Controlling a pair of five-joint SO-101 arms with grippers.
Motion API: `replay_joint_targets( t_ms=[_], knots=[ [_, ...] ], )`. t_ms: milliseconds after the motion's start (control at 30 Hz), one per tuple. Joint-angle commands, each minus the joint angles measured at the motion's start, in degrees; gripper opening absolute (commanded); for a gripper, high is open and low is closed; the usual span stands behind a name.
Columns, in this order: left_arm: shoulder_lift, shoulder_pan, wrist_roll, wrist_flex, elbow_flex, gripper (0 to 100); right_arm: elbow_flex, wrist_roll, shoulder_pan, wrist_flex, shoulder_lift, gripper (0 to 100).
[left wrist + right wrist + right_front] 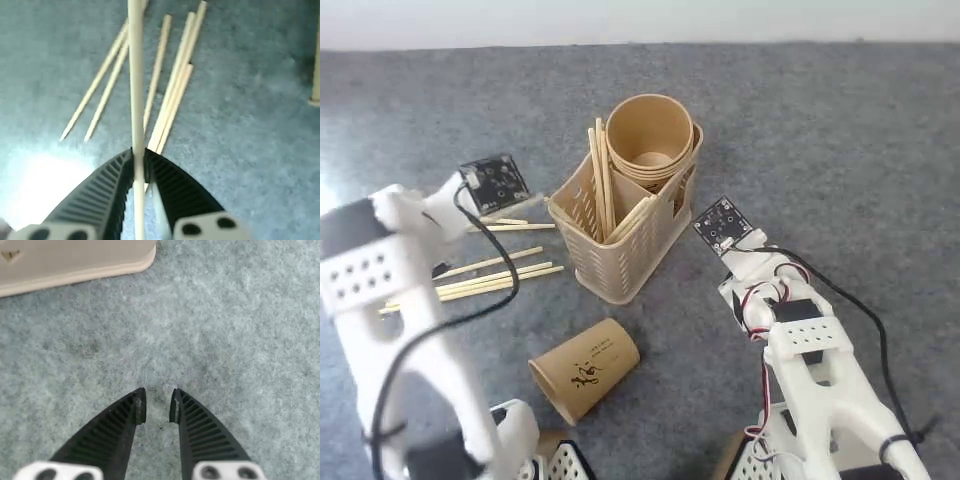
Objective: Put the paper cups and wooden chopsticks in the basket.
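At the near edge of the table (840, 150), one paper cup (585, 370) lay on its side, close in front of the basket (620, 250).

Just beyond it on the right, the right gripper (157, 405) hung over bare table beside the basket's base. Its fingers stood narrowly parted with nothing between them.

On the left, the left gripper (139, 155) had its fingers closed on a single held chopstick (135, 75), which ran straight out past the fingertips. Below it, the loose chopsticks (490, 278) lay scattered flat on the table, left of the basket.

Farther in, at centre, the basket stood upright. The upright chopsticks (602, 180) leaned in its left compartment, and the stacked cups (650, 140) sat nested in its far compartment.

Step in hand, as judged: transfer of one chopstick to the basket. The next move calls for carrying the held chopstick rightward over the left compartment, tipping it toward vertical, lowering the end past the rim and then opening the fingers. Left to do: the loose chopsticks and the fallen cup.
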Motion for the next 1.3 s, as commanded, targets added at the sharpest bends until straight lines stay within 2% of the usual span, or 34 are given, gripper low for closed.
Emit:
replay_joint_targets(
  t_ms=[0, 167, 267, 467, 667, 800, 933, 1067, 1167, 1267],
  knots=[
    [-9.0, 0.4, 12.1, -5.5, -1.7, 1, -0.4, 0.1, -0.2, -0.7, -1.5, 9.1],
    [-16.1, 4.2, 24.9, -11.1, -2.2, 1, -0.4, 0.1, -0.2, -0.7, -1.5, 9.1],
    [-19.7, 8.4, 32.9, -13.4, -2.2, 1, -0.4, 0.1, -0.2, -0.7, -1.5, 9.1],
    [-22.9, 17.8, 54.1, -20.0, -2.2, 1, 0.1, 0.1, -0.2, -1.0, -1.5, 9.1],
    [-23.2, 27.9, 69.8, -29.3, -2.2, 1, 0.1, 0.1, -0.2, -1.1, -1.5, 9.1],
    [-23.3, 32.8, 75.5, -38.0, -3.5, 1, 0.2, 0.1, -0.2, -1.1, -1.5, 9.1],
    [-22.7, 35.5, 81.0, -42.5, -2.4, 1, 0.2, 0.1, -0.2, -1.1, -1.5, 9.1],
    [-23.2, 36.1, 82.5, -50.6, -0.8, 1, 0.2, 0.3, -0.2, -1.4, -1.5, 9.1],
    [-22.8, 36.1, 87.1, -49.2, 0.4, 1, 1.2, 2.5, -0.2, -3.4, -1.5, 9.1],
    [-23.1, 36.3, 91.9, -49.5, 6.6, 1, 1.8, 3.2, -0.2, -4.9, -1.5, 9.1]
  ],
)
